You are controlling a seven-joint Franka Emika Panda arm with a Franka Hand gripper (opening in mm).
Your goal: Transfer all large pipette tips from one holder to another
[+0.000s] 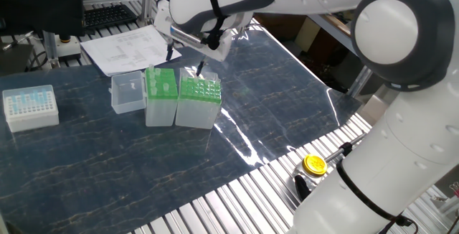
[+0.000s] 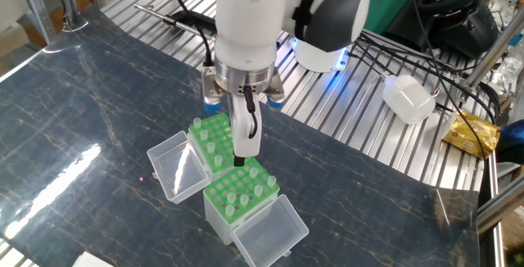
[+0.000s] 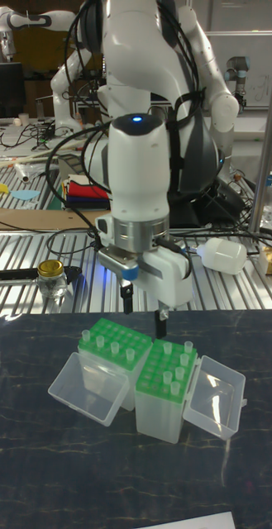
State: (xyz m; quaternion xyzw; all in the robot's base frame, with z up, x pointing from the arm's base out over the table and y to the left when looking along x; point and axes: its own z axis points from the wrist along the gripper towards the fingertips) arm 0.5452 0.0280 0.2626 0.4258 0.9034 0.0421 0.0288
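Two green-topped boxes stand side by side. The wider holder (image 1: 199,99) (image 2: 214,140) (image 3: 111,364) carries several whitish large pipette tips (image 2: 205,136) (image 3: 115,349). The narrower, taller holder (image 1: 161,94) (image 2: 241,195) (image 3: 169,388) also holds several tips (image 2: 243,192) (image 3: 178,372). My gripper (image 1: 185,59) (image 2: 239,154) (image 3: 145,312) hangs just above the seam where the boxes meet, pointing almost straight down. Its fingers are apart, and I see no tip between them.
Clear hinged lids (image 1: 128,92) (image 2: 176,166) (image 2: 270,230) lie open beside the boxes. A white box of pale-blue tips (image 1: 30,107) stands far left. Papers (image 1: 125,47) lie behind. A yellow-capped jar (image 2: 228,39) (image 3: 50,277) and a white bottle (image 2: 409,97) rest on the metal slats.
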